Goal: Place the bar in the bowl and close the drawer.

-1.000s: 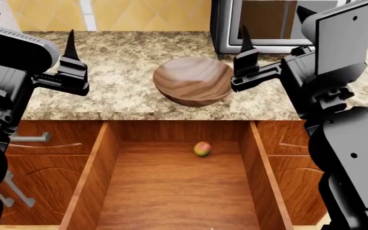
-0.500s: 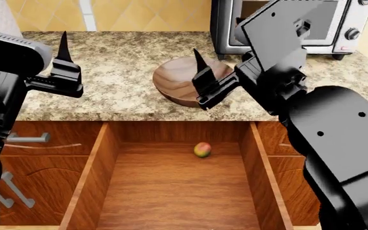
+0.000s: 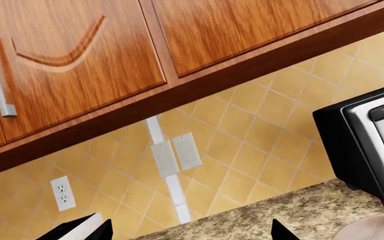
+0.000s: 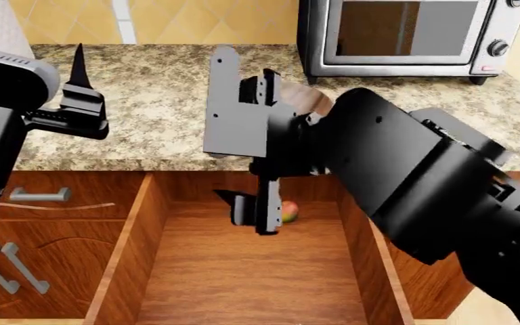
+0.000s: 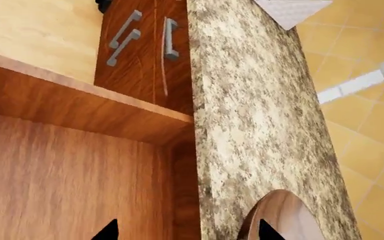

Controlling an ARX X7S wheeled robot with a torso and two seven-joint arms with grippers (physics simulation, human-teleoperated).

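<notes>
The drawer [image 4: 233, 277] stands wide open below the counter; the right wrist view shows its wooden interior [image 5: 58, 190]. No bar shows in any view. The dark wooden bowl [image 4: 319, 101] sits on the counter, mostly hidden behind my right arm; its rim shows in the right wrist view [image 5: 280, 216]. My right gripper [image 4: 244, 207] is open and empty, pointing left above the back edge of the drawer, next to a small green-red fruit [image 4: 287, 211]; its tips show in its wrist view [image 5: 186, 233]. My left gripper [image 4: 81, 88] is open and empty above the counter's left part [image 3: 190, 234].
A toaster oven [image 4: 405, 30] stands at the back right of the granite counter [image 4: 160, 81]. Narrower drawers with silver handles [image 4: 38, 196] flank the open drawer. Upper cabinets [image 3: 78, 55] and a tiled wall with outlets [image 3: 62, 192] show in the left wrist view.
My right arm has swung from the back right, across the bowl, and to above the back edge of the open drawer. My left gripper has drifted slightly left. The fruit has not moved.
</notes>
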